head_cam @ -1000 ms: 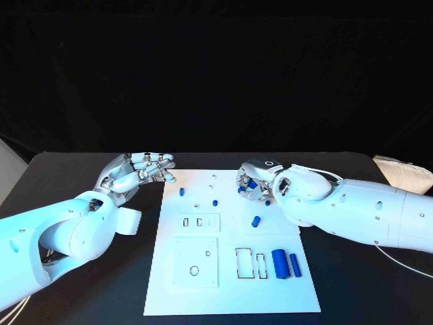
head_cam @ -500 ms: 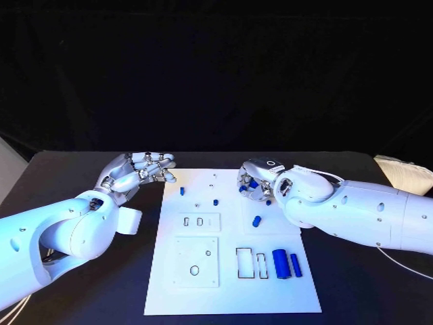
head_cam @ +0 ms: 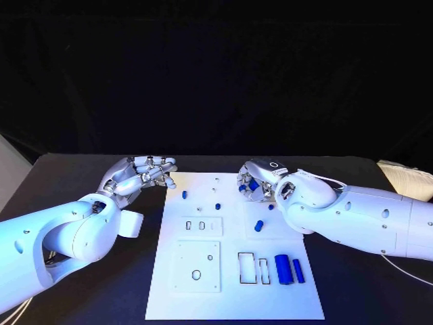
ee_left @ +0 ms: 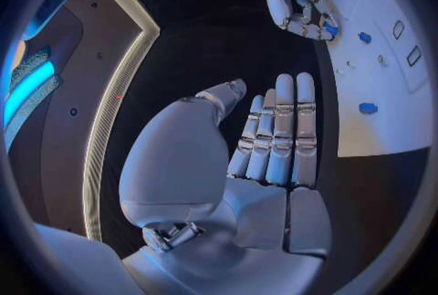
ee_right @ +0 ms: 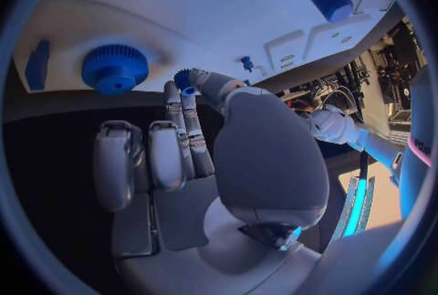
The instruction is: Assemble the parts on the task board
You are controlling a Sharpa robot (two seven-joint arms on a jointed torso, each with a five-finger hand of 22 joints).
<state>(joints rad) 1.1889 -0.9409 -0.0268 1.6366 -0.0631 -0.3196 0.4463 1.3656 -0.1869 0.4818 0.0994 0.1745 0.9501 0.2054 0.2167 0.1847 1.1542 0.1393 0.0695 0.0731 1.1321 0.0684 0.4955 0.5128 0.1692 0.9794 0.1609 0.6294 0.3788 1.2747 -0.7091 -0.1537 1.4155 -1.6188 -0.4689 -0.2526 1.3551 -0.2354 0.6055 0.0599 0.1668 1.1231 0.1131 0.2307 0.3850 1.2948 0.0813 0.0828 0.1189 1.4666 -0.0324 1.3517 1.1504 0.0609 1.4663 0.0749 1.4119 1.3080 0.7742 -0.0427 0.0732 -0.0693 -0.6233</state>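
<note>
Barely shifted, right hand (head_cam: 256, 184) pinches a small blue part (ee_right: 183, 79) over the task board (head_cam: 232, 284).

Lit from above with a cool bluish tint; bright on the white board (head_cam: 236, 250) and arms, black and dim behind. Soft shadows under the left hand (head_cam: 139, 175). Strong fisheye bending and dark rims at both wrists. Slight blur near the circle edges.
</note>
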